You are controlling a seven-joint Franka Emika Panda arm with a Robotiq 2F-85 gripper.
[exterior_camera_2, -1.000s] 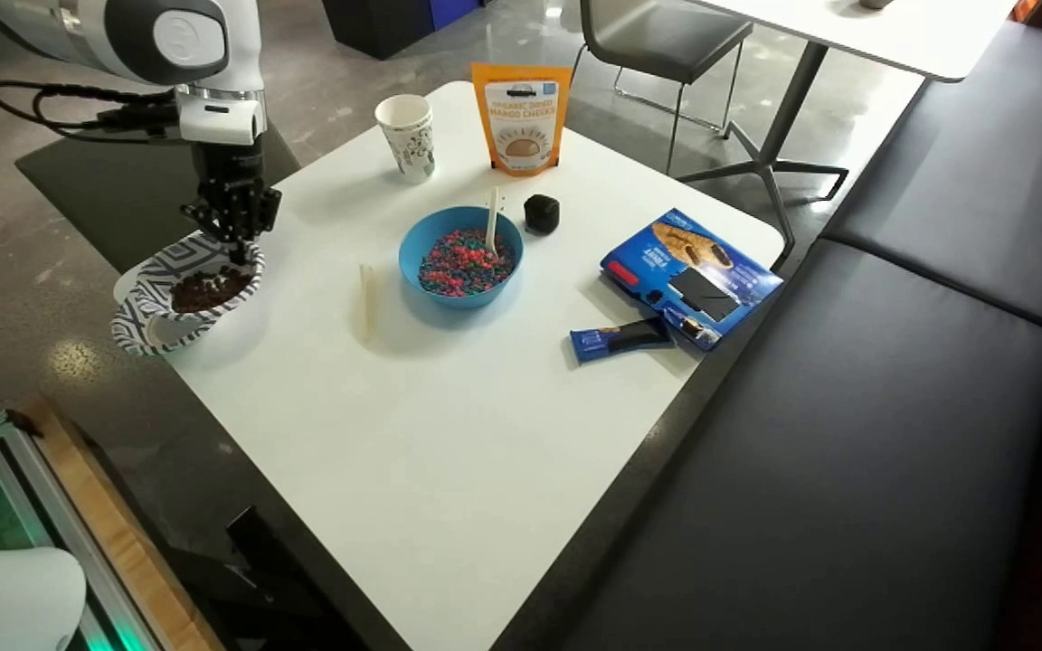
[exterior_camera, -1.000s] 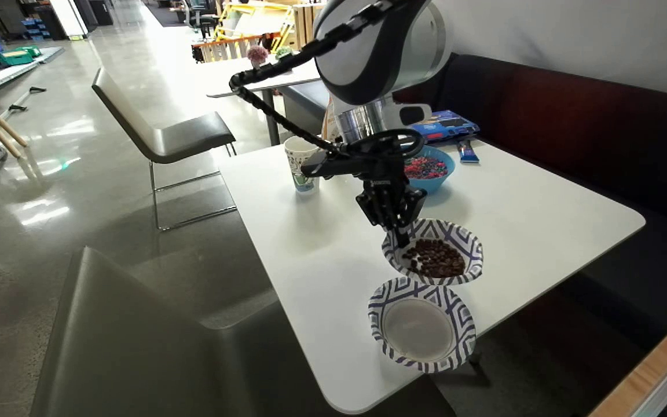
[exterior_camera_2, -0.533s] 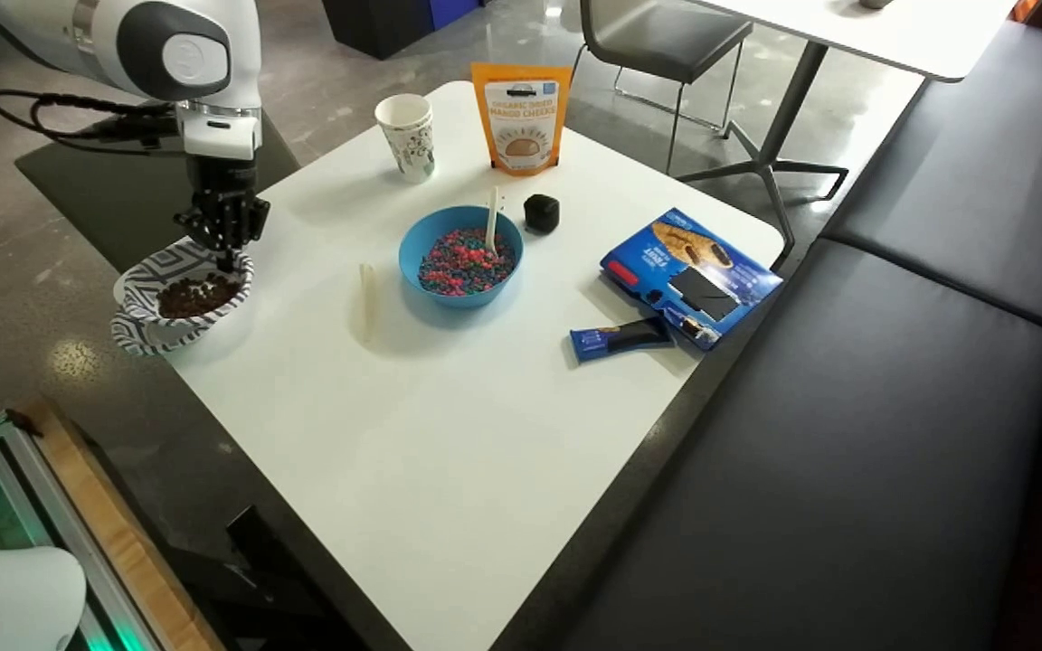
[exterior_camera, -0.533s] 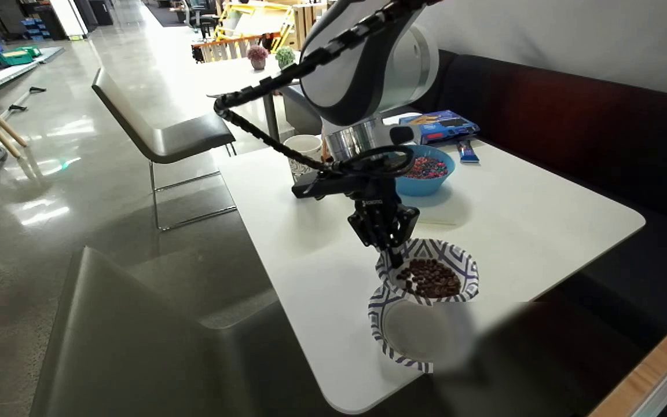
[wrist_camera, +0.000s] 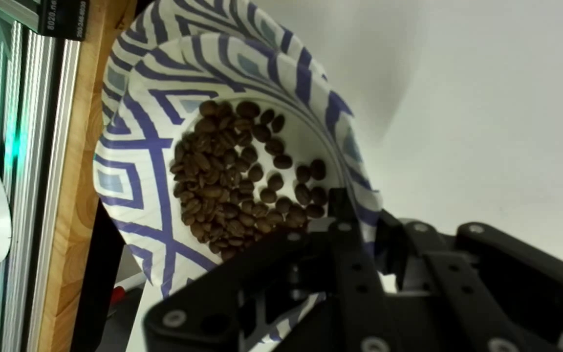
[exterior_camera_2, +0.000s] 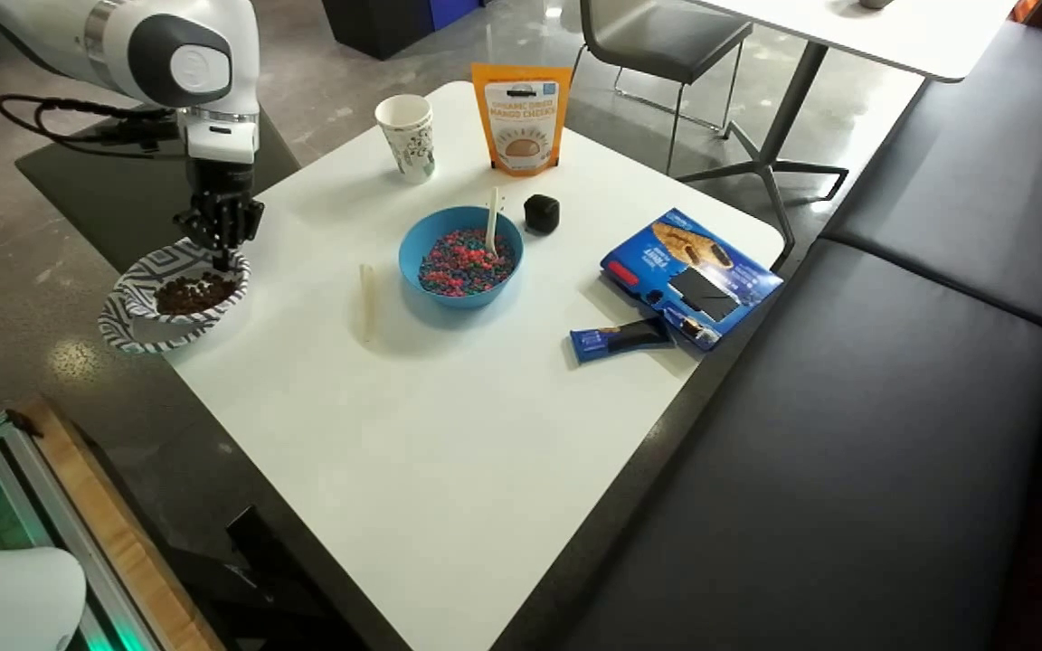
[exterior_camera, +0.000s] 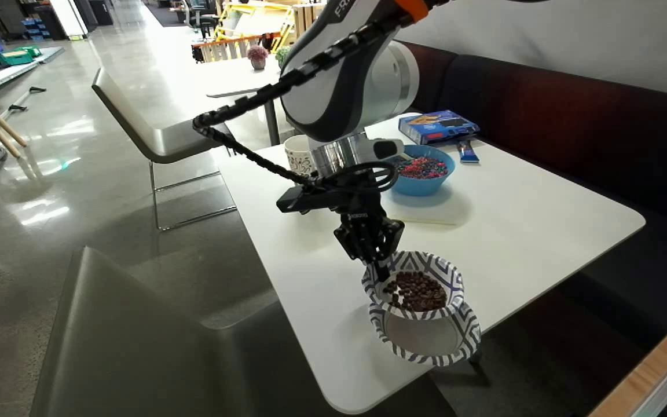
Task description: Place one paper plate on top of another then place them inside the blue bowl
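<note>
- The paper plate (wrist_camera: 130,186) is held over part of the white-centred plate (exterior_camera: 426,339); whether the two are touching cannot be told.
- The jaws are clamped on the rim of the paper plate; in the wrist view, one jaw is seen inside the rim and one outside.
- Dark beans (wrist_camera: 213,181) are carried in the paper plate, gathered mostly away from the gripped rim.
- The white-centred plate is set near a corner of the worktop (exterior_camera_2: 394,470), its rim being seen past the edge in both exterior views.
- The blue bowl (exterior_camera_2: 435,232) is placed well apart from both plates and inward of the edges; pink and dark pieces are contained in it, and a white spoon (exterior_camera_2: 492,217) is stood among them.
- Between plates and bowl, a wide stretch of worktop is left open, interrupted by a pale stick (exterior_camera_2: 368,303) nearer the bowl.
- On the bowl's farther side, room is narrowed by a black object (exterior_camera_2: 542,214) just beside it.
- A blue box (exterior_camera_2: 693,276) is laid at the edge by the dark bench (exterior_camera_2: 847,470), with a wrapped bar (exterior_camera_2: 607,342) beside it.
</note>
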